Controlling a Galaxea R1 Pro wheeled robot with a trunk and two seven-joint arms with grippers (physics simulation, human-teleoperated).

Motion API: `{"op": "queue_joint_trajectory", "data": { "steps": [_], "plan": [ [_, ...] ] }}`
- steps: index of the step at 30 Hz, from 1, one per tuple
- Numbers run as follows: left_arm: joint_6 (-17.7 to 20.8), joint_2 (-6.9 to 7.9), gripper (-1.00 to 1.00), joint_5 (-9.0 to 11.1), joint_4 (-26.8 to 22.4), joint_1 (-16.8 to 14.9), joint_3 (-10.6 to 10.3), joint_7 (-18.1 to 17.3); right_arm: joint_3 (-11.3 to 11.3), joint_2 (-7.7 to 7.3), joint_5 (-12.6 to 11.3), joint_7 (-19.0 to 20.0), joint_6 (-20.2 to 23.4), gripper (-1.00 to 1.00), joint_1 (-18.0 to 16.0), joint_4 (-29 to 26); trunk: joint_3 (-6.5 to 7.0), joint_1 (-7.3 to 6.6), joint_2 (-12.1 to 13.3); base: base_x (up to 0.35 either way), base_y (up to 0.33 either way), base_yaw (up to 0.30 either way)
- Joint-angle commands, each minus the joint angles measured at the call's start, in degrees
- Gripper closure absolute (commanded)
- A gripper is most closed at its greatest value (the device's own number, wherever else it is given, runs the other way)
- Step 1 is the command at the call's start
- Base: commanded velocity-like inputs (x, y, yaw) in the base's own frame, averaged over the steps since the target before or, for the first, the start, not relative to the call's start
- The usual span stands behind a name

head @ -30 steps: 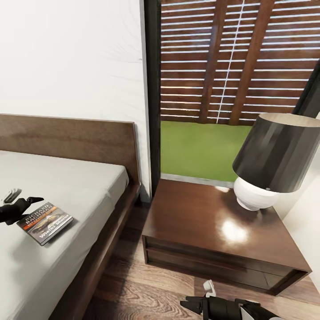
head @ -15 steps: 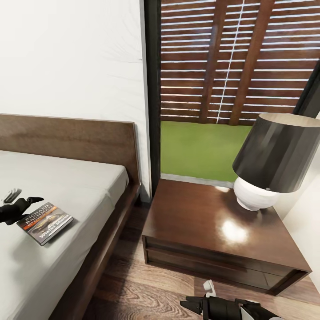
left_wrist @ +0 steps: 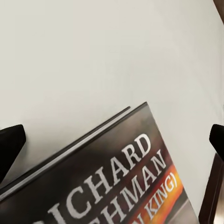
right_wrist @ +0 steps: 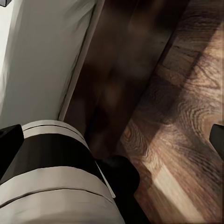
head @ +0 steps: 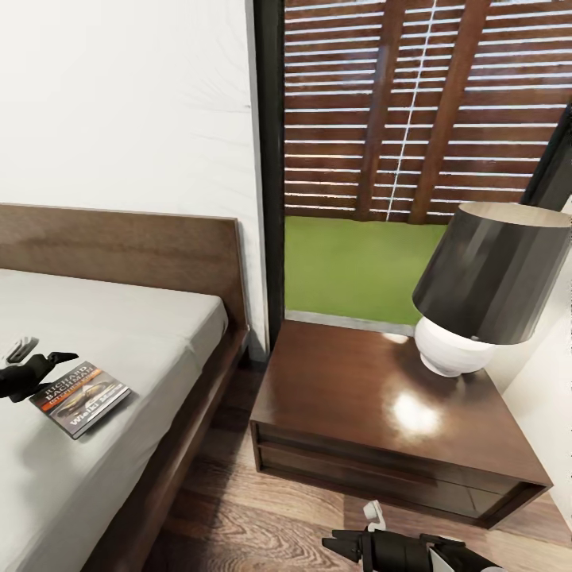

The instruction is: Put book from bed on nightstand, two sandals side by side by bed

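1. Bedroom: white wall [head: 127,103], dark-framed window [head: 270,159] with wooden slats and green ground beyond, wood-plank floor [head: 238,516].
2. Bed [head: 119,334]: dark brown frame and headboard, smooth light-grey mattress, flat and uncluttered around the book.
3. Nightstand [head: 373,413]: glossy dark top just beside the bed, bare on its near and bed-side part.
4. Lamp [head: 485,286]: black shade, white base, at the far window-side corner; best kept well clear of when setting the book down.
5. Right gripper [head: 349,546]: low over the floor, idle; jaws spread.
6. Left gripper [head: 36,367]: at the book's headboard-side edge, jaws spread wide on either side in the wrist view, gripping nothing.
7. Book [head: 81,397]: flat on the mattress near the bed's side edge. Thin, so probably best taken by sliding one jaw under the edge, then closing firmly before lifting.
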Motion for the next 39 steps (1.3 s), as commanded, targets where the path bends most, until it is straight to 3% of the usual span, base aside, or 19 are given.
{"op": "queue_joint_trajectory", "data": {
  "steps": [1, 39],
  "plan": [
    [0.54, 0.01, -1.0, 0.27, 0.04, -0.01, -0.9, 0.09, 0.48, -0.02, -0.52, 0.14, 0.25, -1.0, -0.02, -0.03, -0.06, -0.01, -0.02, 0.0, -0.076, 0.0],
    [0.55, 0.0, -1.0, 0.23, 0.04, -0.01, -0.9, 0.09, 0.57, 0.15, -0.52, 0.14, 0.25, -1.0, -0.02, -0.04, -0.06, -0.01, -0.02, 0.0, -0.024, 0.0]
  ]
}}
